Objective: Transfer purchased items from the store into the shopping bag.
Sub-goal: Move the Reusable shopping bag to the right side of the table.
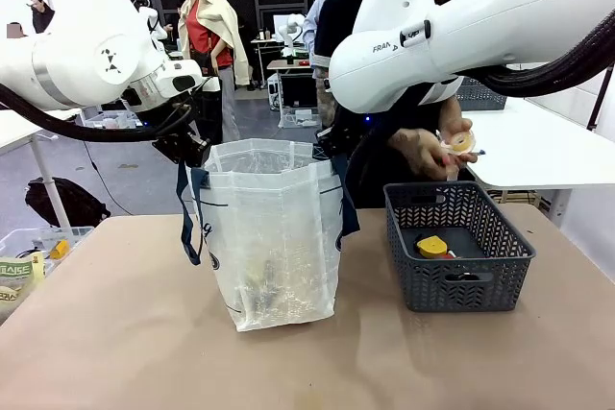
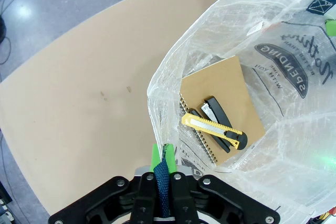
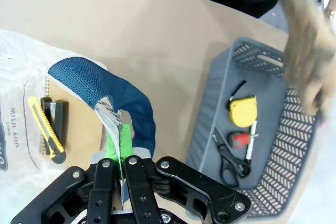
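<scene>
Evidently, the left gripper (image 2: 161, 157) is pinching fully shut on a navy strap (image 2: 163, 184) of the shopping bag (image 1: 274, 237) standing on the worktop (image 1: 115, 333). The right gripper (image 3: 119, 136) is pinching its opposite rim, spreading the mouth so the person's hand (image 1: 421, 151), holding an item (image 1: 462, 142) above the basket (image 1: 459, 283), can drop it in.

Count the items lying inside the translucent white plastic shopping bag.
3: a tan spiral-bound cardboard notebook flat at the bottom, a yellow plastic utility knife lying on it, a black stapler on it beside the knife. Anything beneath the notebook would be hidden.
</scene>
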